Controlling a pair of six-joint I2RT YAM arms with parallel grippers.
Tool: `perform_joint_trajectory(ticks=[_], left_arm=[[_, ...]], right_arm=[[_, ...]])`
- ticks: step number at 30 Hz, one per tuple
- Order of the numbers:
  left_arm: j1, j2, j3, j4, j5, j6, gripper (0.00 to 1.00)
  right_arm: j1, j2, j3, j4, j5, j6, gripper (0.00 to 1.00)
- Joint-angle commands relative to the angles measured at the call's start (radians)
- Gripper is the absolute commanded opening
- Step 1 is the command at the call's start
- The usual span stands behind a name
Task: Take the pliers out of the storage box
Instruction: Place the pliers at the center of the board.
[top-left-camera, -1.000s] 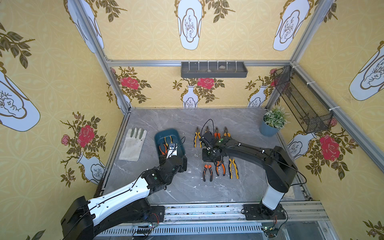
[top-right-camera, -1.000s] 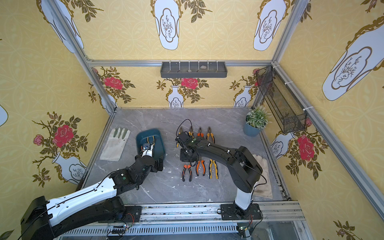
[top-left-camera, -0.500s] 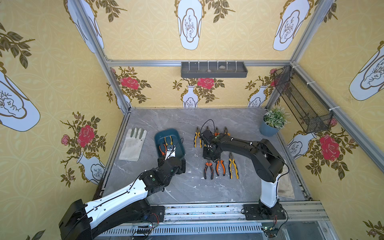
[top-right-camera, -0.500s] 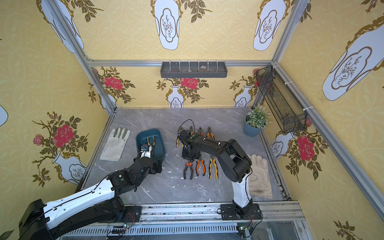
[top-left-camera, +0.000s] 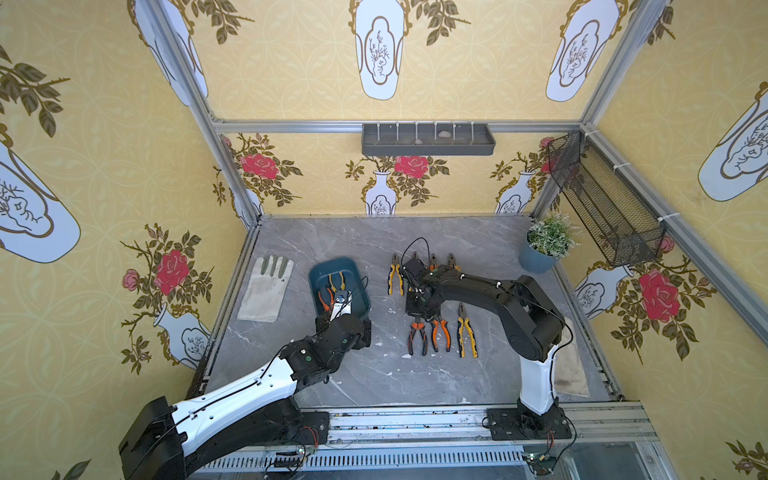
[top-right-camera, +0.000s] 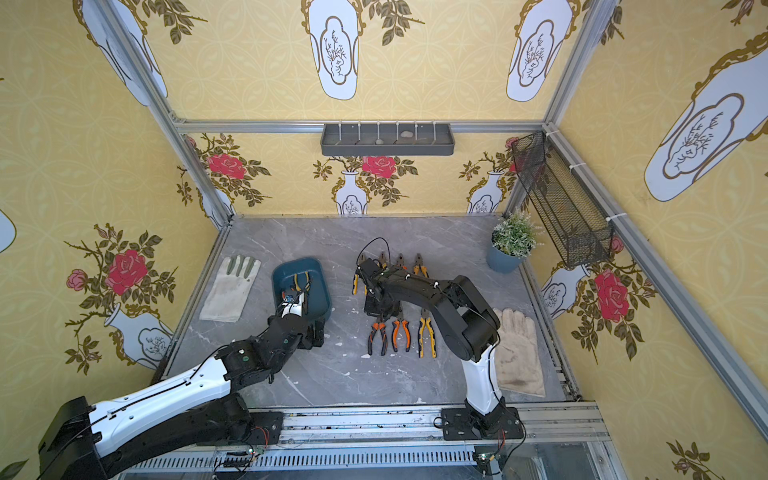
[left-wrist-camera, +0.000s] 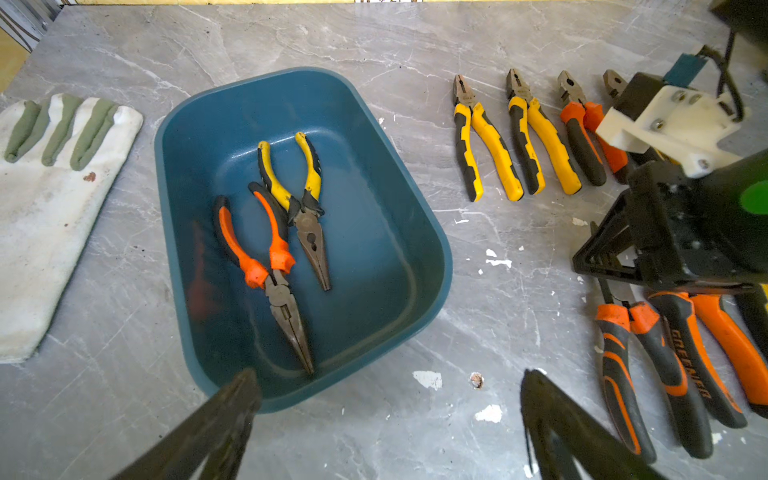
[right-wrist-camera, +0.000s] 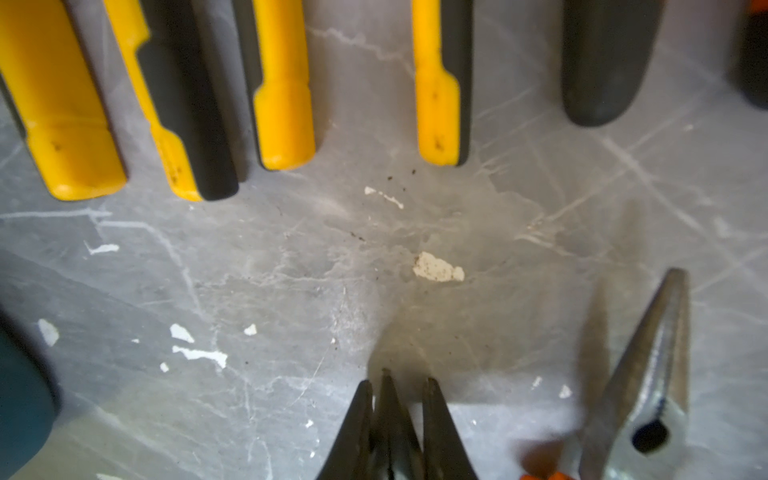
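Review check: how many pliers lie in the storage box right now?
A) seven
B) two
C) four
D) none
B: in the left wrist view the box holds only an orange-handled pair and a yellow-handled pair, both long-nosed.

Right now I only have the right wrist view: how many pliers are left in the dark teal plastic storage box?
Observer: Two: orange-handled long-nosed pliers and yellow-handled long-nosed pliers lie in the dark teal plastic storage box.
Operator: And the left tool?
Observer: The left tool is open, hovering over the box's end nearest the robot's base.
Operator: What is my right tool gripping?
Observer: The right tool pinches the nose of black-and-orange pliers, the one nearest the box in the near row of three.
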Motion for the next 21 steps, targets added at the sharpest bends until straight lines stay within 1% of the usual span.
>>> perform_joint_trajectory(ticks=[1,3,13,17,21], left_arm=[[0.0,0.001,-0.01,-0.001,0.004,-0.013,0.99],[0.0,0.0,-0.012,-0.001,0.001,-0.015,0.99],[0.001,-0.01,-0.021,-0.006,-0.005,-0.019,0.99],[0.001,-0.016,-0.027,-0.006,-0.007,-0.022,0.99],[0.0,-0.024,-0.03,-0.012,-0.007,-0.027,0.99]], right_arm=[[0.001,0.004,-0.012,0.027,0.019,0.007,0.2],[0.001,-0.004,-0.02,0.035,0.019,0.007,0.21],[0.001,-0.006,-0.024,0.035,0.024,0.001,0.22],[0.002,-0.003,-0.023,0.035,0.025,0.003,0.25],[0.002,-0.003,-0.026,0.035,0.025,0.004,0.26]])
